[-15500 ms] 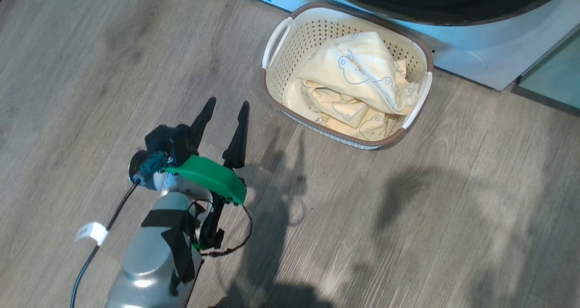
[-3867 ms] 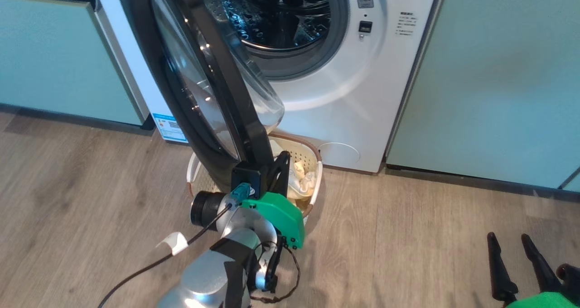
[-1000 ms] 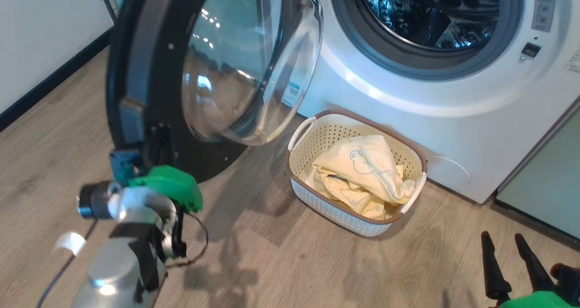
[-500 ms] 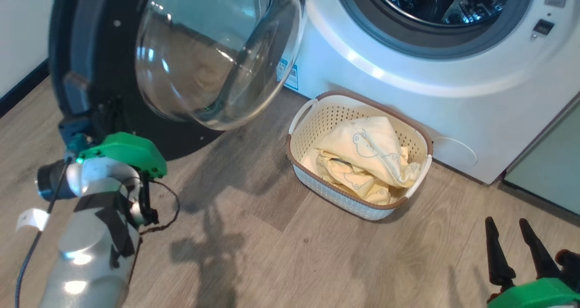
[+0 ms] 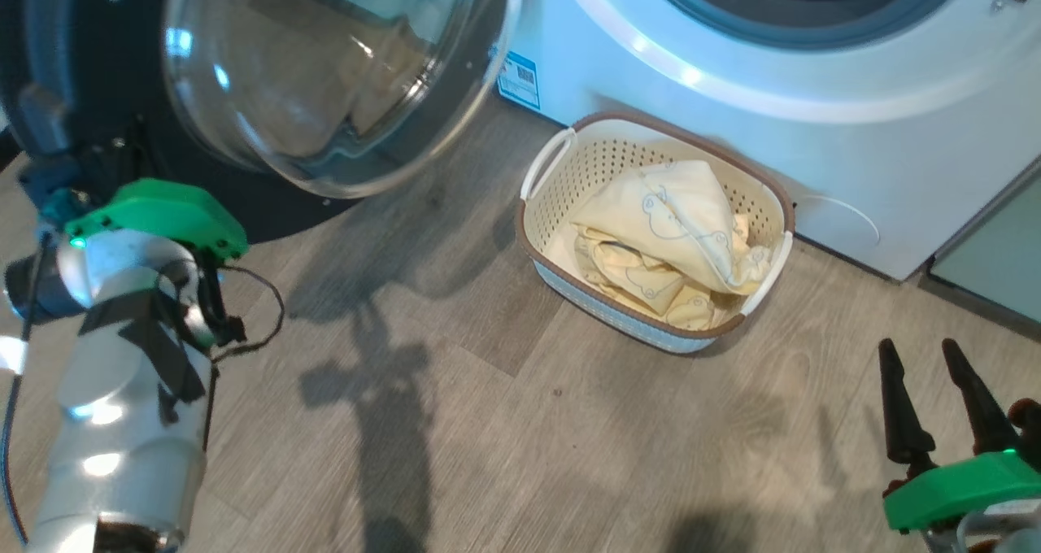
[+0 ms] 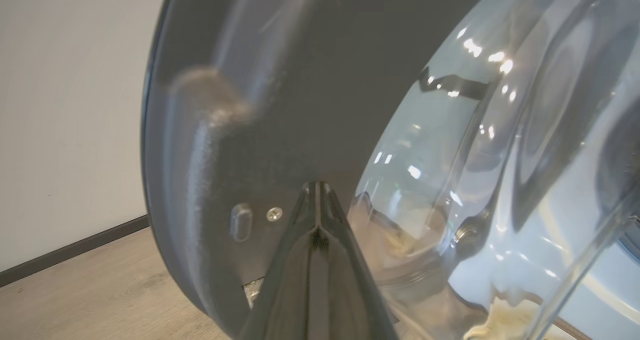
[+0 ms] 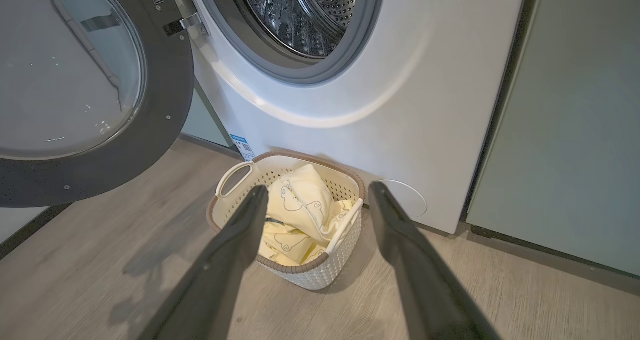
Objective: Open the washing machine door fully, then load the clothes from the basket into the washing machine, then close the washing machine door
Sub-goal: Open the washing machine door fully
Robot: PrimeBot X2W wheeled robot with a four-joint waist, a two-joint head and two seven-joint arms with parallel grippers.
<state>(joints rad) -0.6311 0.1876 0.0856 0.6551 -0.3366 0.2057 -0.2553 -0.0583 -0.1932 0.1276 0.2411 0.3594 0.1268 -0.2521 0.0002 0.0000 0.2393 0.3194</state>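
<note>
My left end effector [image 6: 316, 196] is fully closed and holds nothing. Its joined tips seem to rest on the dark inner ring of the door [image 6: 310, 95], just left of the glass bowl [image 6: 475, 155]. I judge it is closed like this because one narrow point pushes the door better than an open pair. The door stands wide, turned away from the drum [image 7: 305, 15], so the opening is free.

Well apart to the right of this end effector, the basket [image 5: 606, 163] sits on the floor [image 5: 488, 423] just beside the machine [image 5: 732, 130], with the clothes [image 5: 675, 211] heaped inside.

My right end effector [image 5: 917, 348] is wide open and empty, well above the floor. The basket lies ahead of it, framed between its fingers [image 7: 235, 250], ready, I think, for the first grasp.
</note>
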